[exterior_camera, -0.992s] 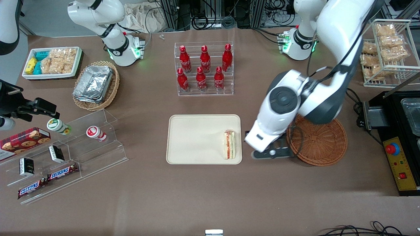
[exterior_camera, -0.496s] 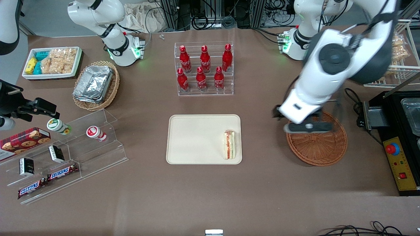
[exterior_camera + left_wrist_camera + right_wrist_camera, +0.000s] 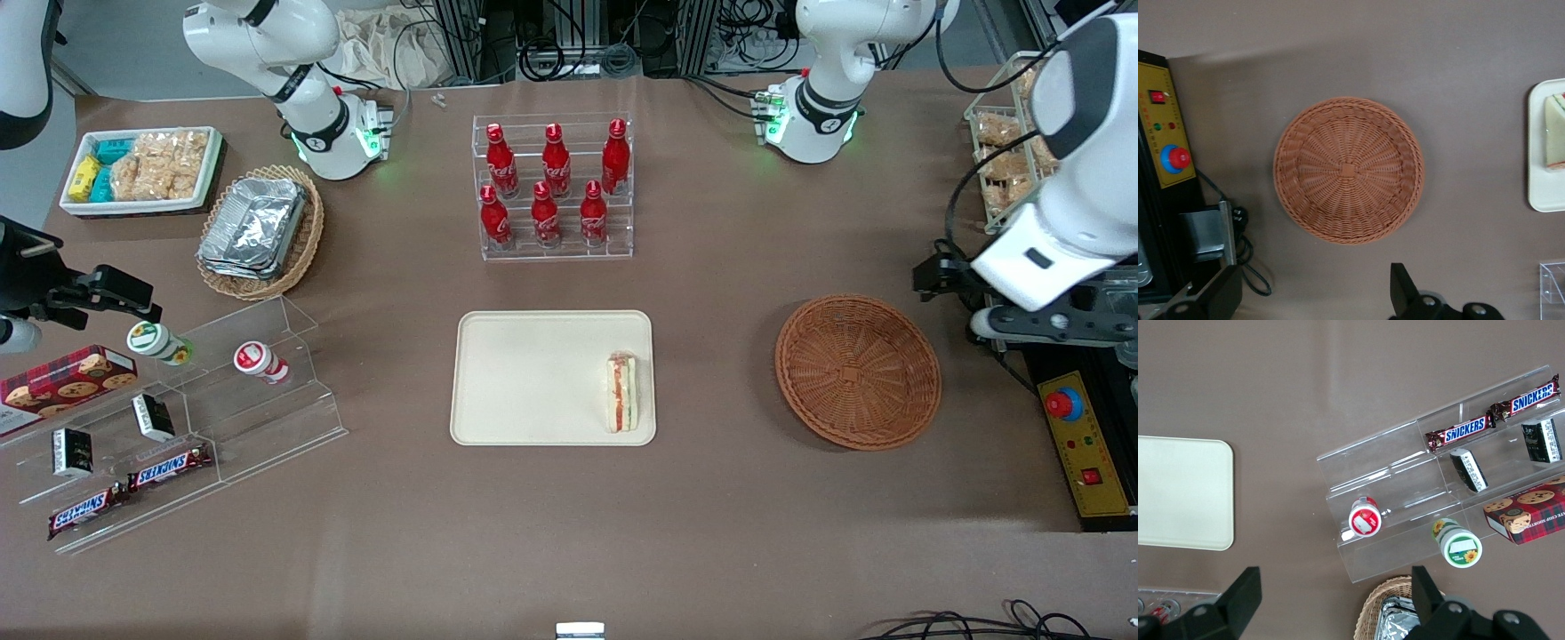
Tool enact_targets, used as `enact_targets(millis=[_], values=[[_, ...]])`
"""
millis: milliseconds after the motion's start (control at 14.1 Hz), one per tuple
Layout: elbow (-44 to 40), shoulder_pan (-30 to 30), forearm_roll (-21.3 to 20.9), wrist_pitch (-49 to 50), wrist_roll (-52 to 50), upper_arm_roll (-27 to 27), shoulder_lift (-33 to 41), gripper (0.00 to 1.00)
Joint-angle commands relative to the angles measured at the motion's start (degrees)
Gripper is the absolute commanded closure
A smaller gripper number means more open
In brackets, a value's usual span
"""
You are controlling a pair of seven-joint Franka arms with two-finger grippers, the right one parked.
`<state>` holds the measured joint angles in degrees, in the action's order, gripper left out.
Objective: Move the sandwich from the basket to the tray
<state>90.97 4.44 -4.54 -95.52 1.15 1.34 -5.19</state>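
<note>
The sandwich lies in the tray, close to the tray edge nearest the basket; it also shows as a pale wedge on the tray corner. The reddish-brown wicker basket holds nothing. My left gripper hangs high above the table's working-arm end, over the black machine beside the basket. It is open, and nothing sits between its black fingers.
A black control box with a red button and cables lies beside the basket. A wire rack of snack packets stands farther back. A cola bottle rack stands farther from the camera than the tray. Toward the parked arm's end stands an acrylic snack shelf.
The left arm has swung up and away from beside the tray, over the basket, to the working arm's end of the table. The sandwich has stayed put on the tray.
</note>
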Motion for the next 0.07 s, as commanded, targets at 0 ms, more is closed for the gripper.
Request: enact_targets(millis=[0], values=[[-2.9,1.53,0.58,1.66,0.52,-1.17,-1.93,0.0]])
